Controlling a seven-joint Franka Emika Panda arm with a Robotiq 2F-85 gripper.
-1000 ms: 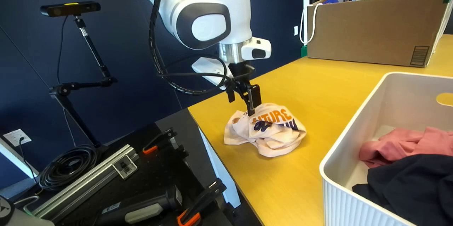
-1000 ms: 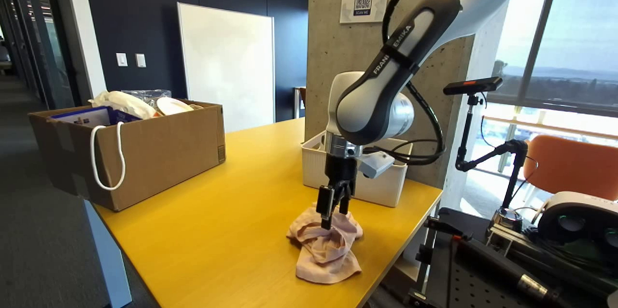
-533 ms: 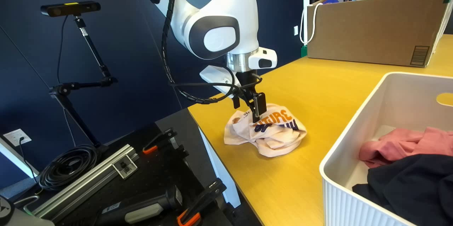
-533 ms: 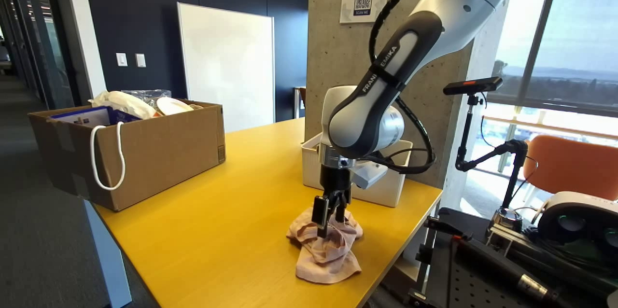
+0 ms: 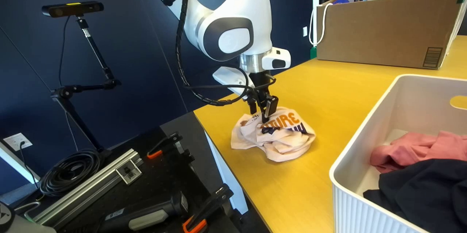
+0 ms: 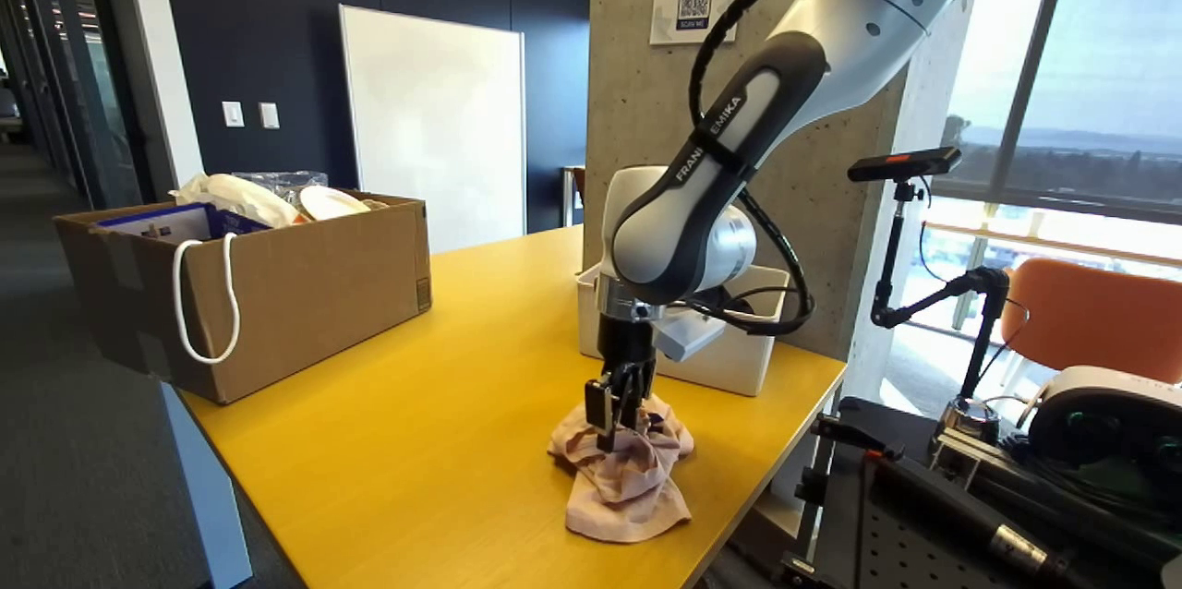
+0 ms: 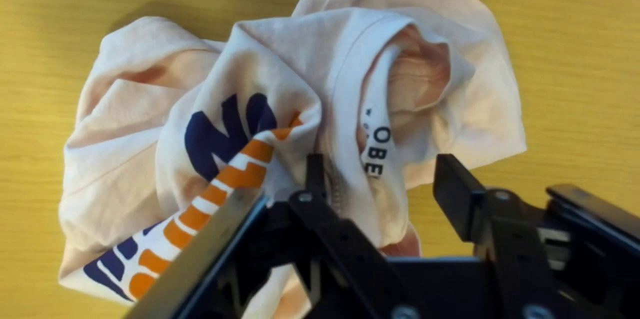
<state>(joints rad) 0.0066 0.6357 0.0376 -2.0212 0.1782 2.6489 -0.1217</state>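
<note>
Wrist view: how does the tool (image 7: 379, 166) stand?

Fingers (image 7: 457, 196) moderately apart, a gap showing between them, at the neckline of a crumpled, pale pink T-shirt (image 7: 290, 94). Whether the tips touch cloth, I can't tell.

And the T-shirt lies where?

On the yellow surface (image 7: 65, 4). In an exterior view, a white bin (image 5: 354, 214) stands near the T-shirt, holding a rose-pink garment (image 5: 419, 149) and a dark garment (image 5: 427, 189).

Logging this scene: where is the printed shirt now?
In an exterior view, the shirt lies crumpled on the yellow table, beneath the tool, left of the bin.
</note>
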